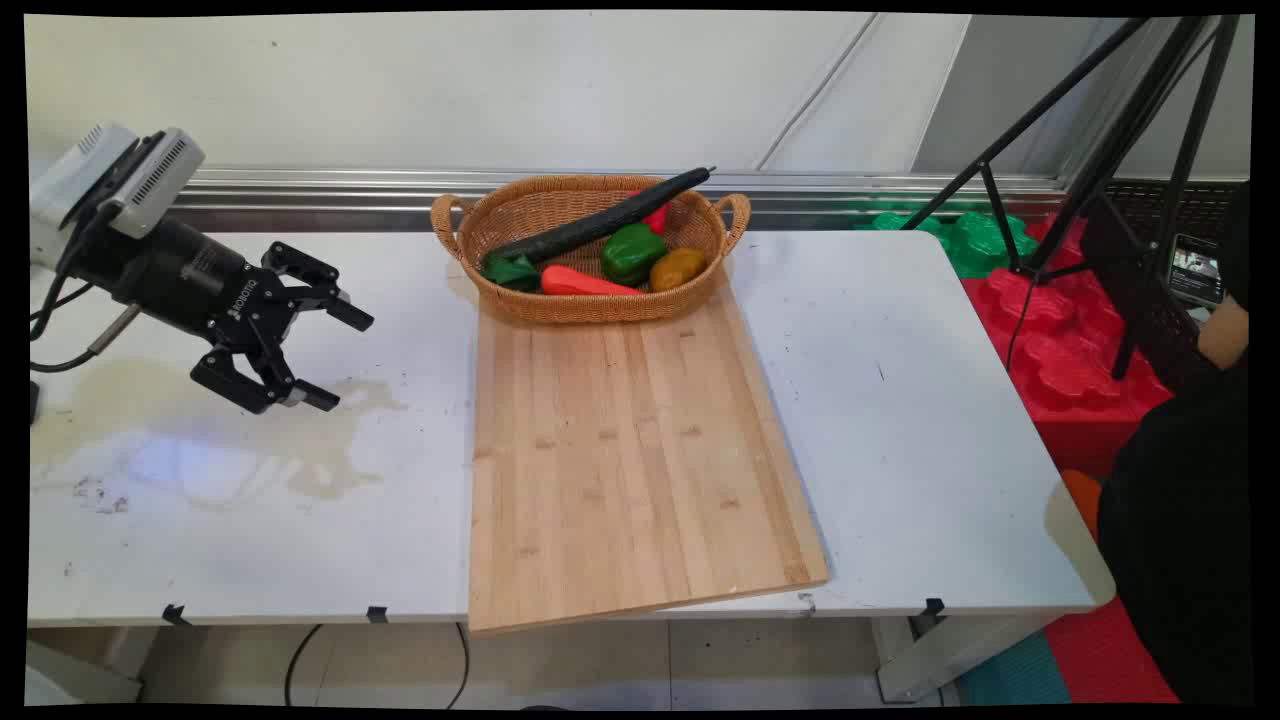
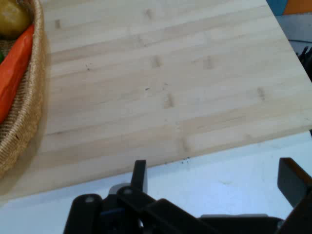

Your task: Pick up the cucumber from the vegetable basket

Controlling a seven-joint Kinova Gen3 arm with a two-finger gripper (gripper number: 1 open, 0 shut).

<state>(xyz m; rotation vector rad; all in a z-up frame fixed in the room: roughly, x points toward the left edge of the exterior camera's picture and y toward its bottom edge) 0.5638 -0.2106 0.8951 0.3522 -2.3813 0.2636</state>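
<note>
Smooth bamboo board (image 1: 630, 450), woven basket (image 1: 590, 300)

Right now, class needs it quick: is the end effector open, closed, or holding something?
End effector: open, holding nothing, over the white table left of the wooden board.

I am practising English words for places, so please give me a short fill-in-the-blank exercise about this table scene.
1. The wicker basket stands on the far end of the wooden ____.
2. The long dark cucumber lies across the basket, above the ____ bell pepper.
3. The gripper hangs with its jaws ____, holding nothing.

Missing words: board; green; open
</note>
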